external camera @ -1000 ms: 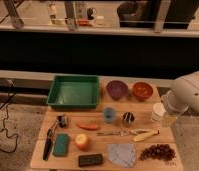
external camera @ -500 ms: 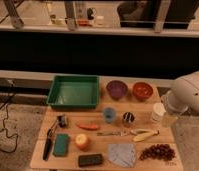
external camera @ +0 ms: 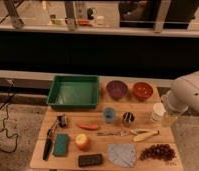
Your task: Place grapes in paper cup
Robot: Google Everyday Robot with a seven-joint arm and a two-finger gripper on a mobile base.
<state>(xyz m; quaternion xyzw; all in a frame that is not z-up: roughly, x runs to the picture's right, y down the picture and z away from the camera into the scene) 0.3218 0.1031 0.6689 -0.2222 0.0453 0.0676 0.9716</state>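
Note:
The grapes (external camera: pixel 158 151), a dark reddish-brown bunch, lie at the front right corner of the wooden table (external camera: pixel 38 152). The white paper cup (external camera: pixel 158 112) stands upright at the right edge, behind the grapes. My white arm (external camera: pixel 192 95) reaches in from the right. My gripper (external camera: pixel 169 116) hangs well above the table, right beside the paper cup on its right side and above and behind the grapes. It holds nothing that I can see.
A yellow banana (external camera: pixel 144 135) lies between cup and grapes. A blue cup (external camera: pixel 109 115) and a dark metallic cup (external camera: pixel 128 118) stand mid-table. A purple bowl (external camera: pixel 116 90), an orange bowl (external camera: pixel 142 90) and a green tray (external camera: pixel 74 92) are at the back. A grey cloth (external camera: pixel 122 154) lies front centre.

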